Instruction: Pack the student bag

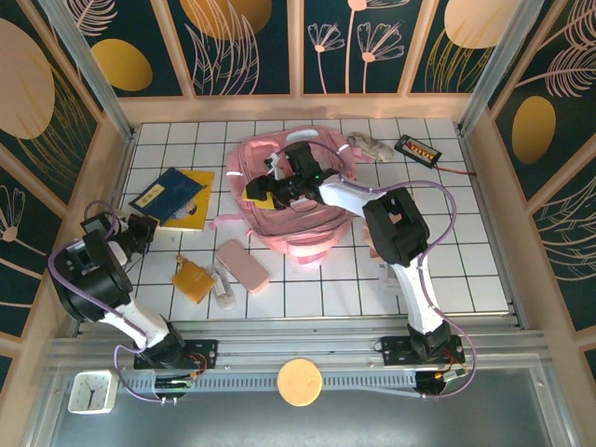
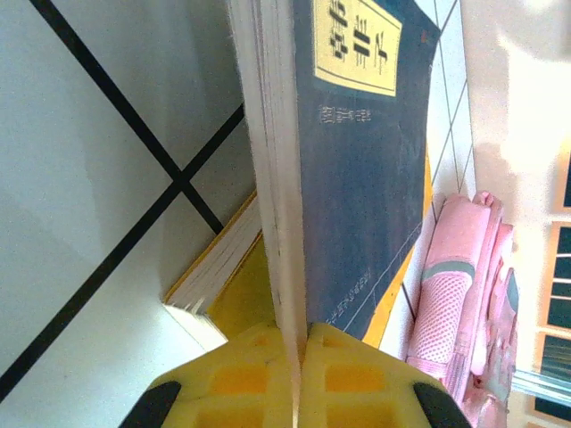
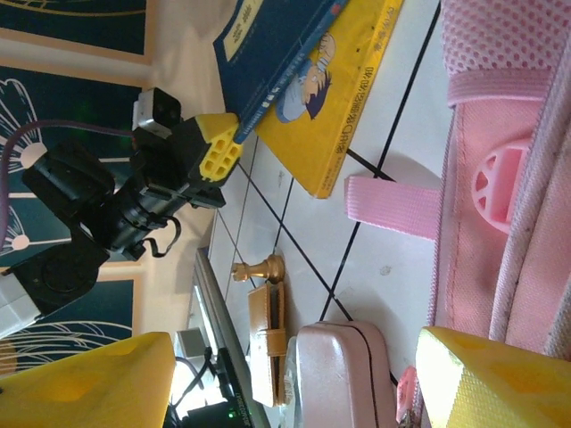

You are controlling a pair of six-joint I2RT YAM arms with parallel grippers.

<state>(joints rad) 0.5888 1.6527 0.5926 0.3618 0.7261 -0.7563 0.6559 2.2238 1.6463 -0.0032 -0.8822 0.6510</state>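
The student bag [image 1: 303, 214], a large pink backpack, lies in the middle of the tiled table. It also shows in the right wrist view [image 3: 500, 178] and the left wrist view [image 2: 455, 303]. A blue book [image 1: 168, 191] rests on a yellow book [image 1: 193, 217] to the bag's left. My left gripper [image 2: 294, 334] is shut on the blue book's [image 2: 366, 160] near edge, with the yellow book [image 2: 236, 285] under it. My right gripper [image 1: 265, 194] hovers over the bag's left side. It stands open [image 3: 285, 379] with nothing between its fingers.
A small pink pencil case [image 1: 243, 266], a brown wallet [image 1: 194, 279] and a golden chess piece [image 3: 259, 267] lie near the front. A beige cloth [image 1: 368, 146] and a black device [image 1: 416, 148] sit at the back right. A pink strap [image 3: 393, 207] trails left from the bag.
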